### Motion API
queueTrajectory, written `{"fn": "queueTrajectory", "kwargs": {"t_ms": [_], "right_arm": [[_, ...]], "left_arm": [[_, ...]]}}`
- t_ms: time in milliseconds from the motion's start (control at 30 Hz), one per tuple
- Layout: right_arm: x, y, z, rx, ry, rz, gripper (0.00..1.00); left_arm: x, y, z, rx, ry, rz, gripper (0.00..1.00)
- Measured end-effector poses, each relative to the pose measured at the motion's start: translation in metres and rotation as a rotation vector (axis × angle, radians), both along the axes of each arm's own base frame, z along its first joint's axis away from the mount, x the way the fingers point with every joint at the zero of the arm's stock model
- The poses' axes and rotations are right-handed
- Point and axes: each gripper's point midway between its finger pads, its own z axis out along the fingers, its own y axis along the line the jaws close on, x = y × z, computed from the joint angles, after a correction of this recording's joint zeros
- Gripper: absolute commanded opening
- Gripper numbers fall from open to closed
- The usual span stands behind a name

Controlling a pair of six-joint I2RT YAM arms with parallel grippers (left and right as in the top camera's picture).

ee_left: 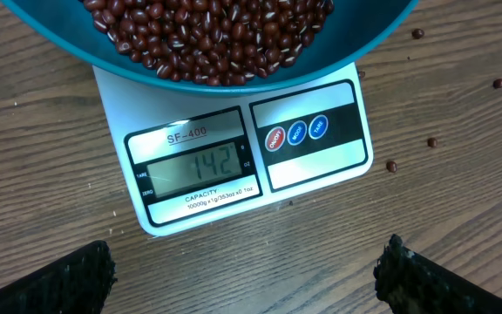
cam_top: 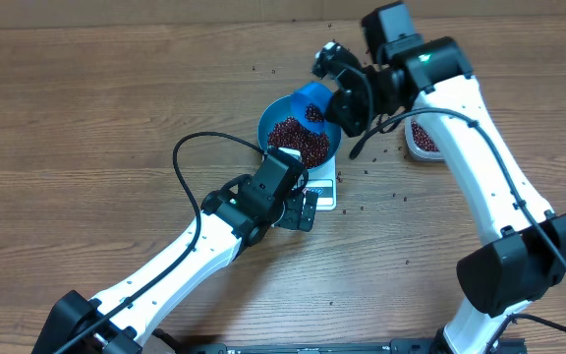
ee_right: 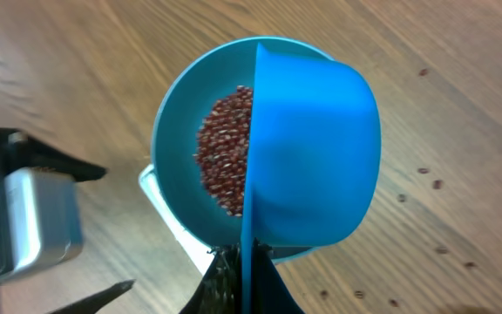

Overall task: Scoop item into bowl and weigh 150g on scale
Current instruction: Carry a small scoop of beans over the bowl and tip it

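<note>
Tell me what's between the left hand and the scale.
Bare table, nothing else; the left wrist view shows it between the open left hand and the scale's front edge.

Scoop (cam_top: 312,98) overhung bowl's (cam_top: 298,138) far rim; left gripper (cam_top: 298,209) crowded the scale's (cam_top: 324,192) front. Table (cam_top: 116,98) beyond bowl's left side lay open.

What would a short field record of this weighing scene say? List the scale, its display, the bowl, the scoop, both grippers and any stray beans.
scale: white, flat on the wooden table
display: reads 142
bowl: blue, on the scale, holds beans
scoop: blue, tipped over the bowl
right gripper: shut on the scoop handle
left gripper: open, empty, in front of the scale
stray beans: scattered on the table beside the scale
</note>
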Motion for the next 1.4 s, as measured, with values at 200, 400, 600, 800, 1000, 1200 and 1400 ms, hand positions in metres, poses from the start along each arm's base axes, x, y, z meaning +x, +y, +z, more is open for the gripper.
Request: {"fn": "queueTrajectory", "kwargs": {"t_ms": [200, 400, 600, 800, 1000, 1200, 1400], "right_arm": [[0.005, 0.004, 0.004, -0.092, -0.064, -0.034, 0.04], [0.016, 0.006, 0.043, -0.113, -0.178, -0.068, 0.04], [0.008, 0.005, 0.048, -0.152, -0.175, -0.077, 0.04], [-0.004, 0.014, 0.045, -0.179, -0.158, -0.056, 0.04], [-0.007, 0.019, 0.044, -0.239, -0.195, -0.058, 0.04], [-0.005, 0.016, 0.045, -0.267, -0.211, -0.073, 0.04], [-0.004, 0.015, 0.045, -0.27, -0.211, -0.086, 0.04]], "left_arm": [[0.0, 0.0, 0.0, 0.0, -0.001, 0.0, 1.0], [0.0, 0.0, 0.0, 0.0, -0.001, 0.0, 1.0], [0.0, 0.0, 0.0, 0.0, -0.001, 0.0, 1.0], [0.0, 0.0, 0.0, 0.0, 0.0, 0.0, 0.99], [0.0, 0.0, 0.0, 0.0, 0.0, 0.0, 0.99], [0.0, 0.0, 0.0, 0.0, -0.001, 0.0, 0.99], [0.0, 0.0, 0.0, 0.0, -0.001, 0.0, 1.0]]}}
